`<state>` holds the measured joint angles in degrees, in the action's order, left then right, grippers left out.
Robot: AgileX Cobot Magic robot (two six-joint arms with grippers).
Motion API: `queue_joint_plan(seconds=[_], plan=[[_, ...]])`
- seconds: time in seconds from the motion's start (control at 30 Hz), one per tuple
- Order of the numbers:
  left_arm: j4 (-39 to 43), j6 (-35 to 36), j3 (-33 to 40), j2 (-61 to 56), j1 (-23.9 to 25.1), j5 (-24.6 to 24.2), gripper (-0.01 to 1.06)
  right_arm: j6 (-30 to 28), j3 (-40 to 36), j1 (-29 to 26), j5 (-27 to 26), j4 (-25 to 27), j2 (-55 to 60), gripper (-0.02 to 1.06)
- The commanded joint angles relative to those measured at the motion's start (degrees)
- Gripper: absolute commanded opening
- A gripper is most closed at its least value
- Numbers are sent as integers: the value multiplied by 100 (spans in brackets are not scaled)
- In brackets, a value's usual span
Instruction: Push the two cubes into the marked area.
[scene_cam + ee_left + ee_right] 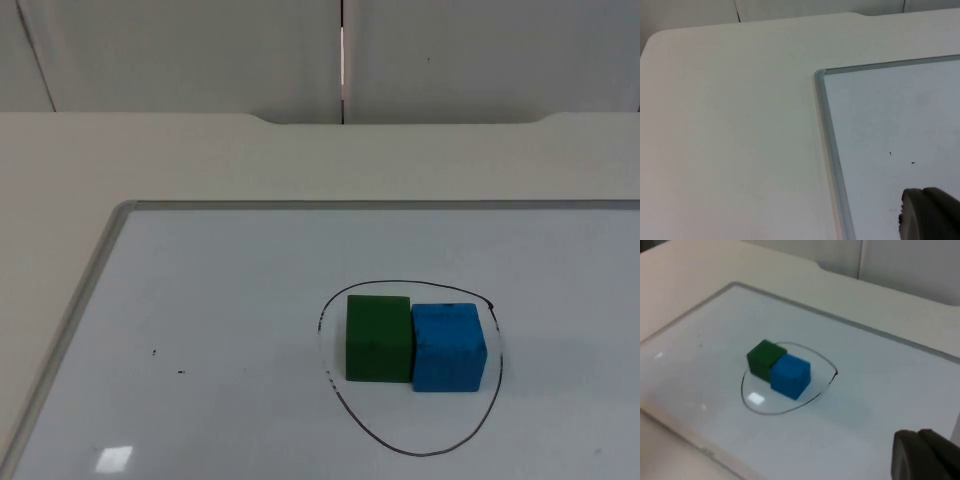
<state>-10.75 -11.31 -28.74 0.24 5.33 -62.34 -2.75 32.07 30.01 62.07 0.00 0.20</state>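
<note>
A green cube (pixel 379 338) and a blue cube (pixel 449 347) sit side by side, touching, on a whiteboard (pixel 200 300). Both lie inside a hand-drawn black oval (pixel 420 452), in its far half, and the blue cube reaches close to the line on the right. In the right wrist view the green cube (pixel 762 357) and blue cube (pixel 790 376) stand well ahead of my right gripper (pixel 926 456), which hangs back over the board, apart from them. My left gripper (pixel 931 216) waits well back from the board's far-left corner, away from the cubes.
The whiteboard's grey frame (pixel 827 130) rises slightly above the cream table top (pixel 300 160). A grey partition wall (pixel 450 50) closes the table at the back. A few small black specks (pixel 180 373) mark the board left of the oval.
</note>
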Motion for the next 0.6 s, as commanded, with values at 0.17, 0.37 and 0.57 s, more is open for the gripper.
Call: queue_joint_plan(seconds=[0.17,0.37,0.57], plan=[[-56,-3,17,-24,-37,33,0,-275,-250,-7,-28,149,-20,0],[-56,-3,17,-24,-37,33,0,-235,-250,-7,-28,111,-20,0],[-56,-3,17,-24,-37,33,0,-235,-250,-7,-28,123,-20,0]])
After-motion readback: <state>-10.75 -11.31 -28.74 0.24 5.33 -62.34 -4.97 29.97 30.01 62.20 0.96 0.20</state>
